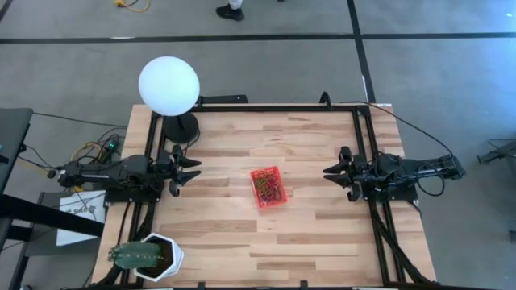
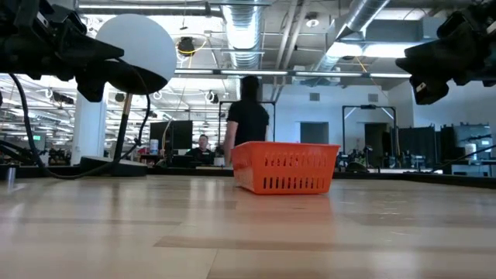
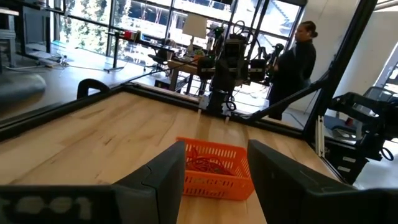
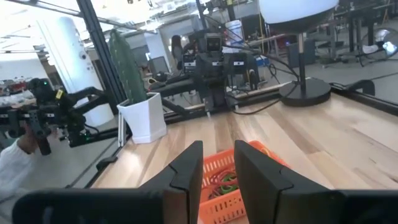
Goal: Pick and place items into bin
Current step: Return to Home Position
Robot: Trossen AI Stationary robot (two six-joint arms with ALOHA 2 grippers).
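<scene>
High view: bin [image 1: 268,187] between left claw [image 1: 196,170], right claw [image 1: 330,177].

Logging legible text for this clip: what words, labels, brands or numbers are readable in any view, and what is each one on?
No text is readable in any view.
White paper sheet beside the table's left edge, under the left arm: dark print, too small to read.
Small red perforated plastic basket: no label visible.
</scene>
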